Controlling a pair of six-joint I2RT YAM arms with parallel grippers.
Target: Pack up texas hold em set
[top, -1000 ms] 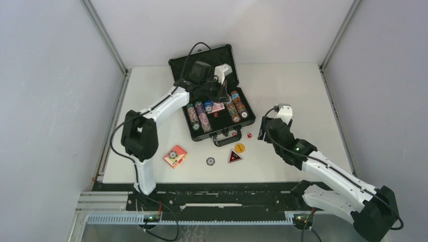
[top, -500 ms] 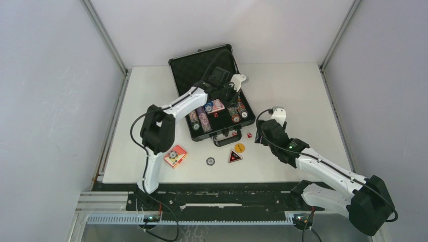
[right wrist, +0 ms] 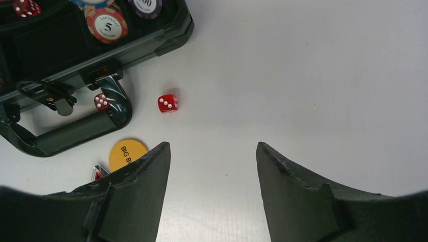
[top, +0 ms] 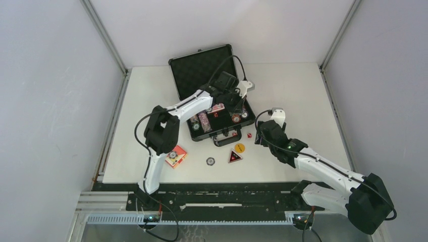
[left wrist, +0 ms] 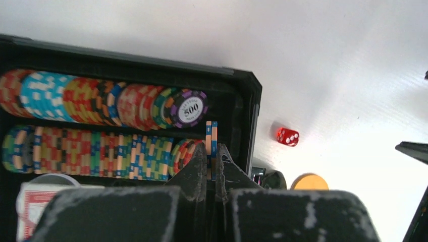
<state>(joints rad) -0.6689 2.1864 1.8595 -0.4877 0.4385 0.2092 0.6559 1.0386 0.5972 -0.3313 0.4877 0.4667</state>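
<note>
Case (top: pixel 201 66) open mid-table toward the rear, chips (left wrist: pixel 101 148) in rows inside, die (right wrist: pixel 167 103) on table (top: pixel 303 85) just off its corner, left gripper (left wrist: pixel 211 154) pinched on two upright chips (left wrist: pixel 211 132) above rows, right gripper (right wrist: pixel 212 147) wide, holding nothing, near die.

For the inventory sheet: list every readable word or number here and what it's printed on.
"500" on the purple chip; its smaller print is blurred.
"LAS VEGAS" and "5" on the orange chip.
"BIG B", the rest hidden, on the yellow button.
The card box and the triangular marker are too small to read.
</note>
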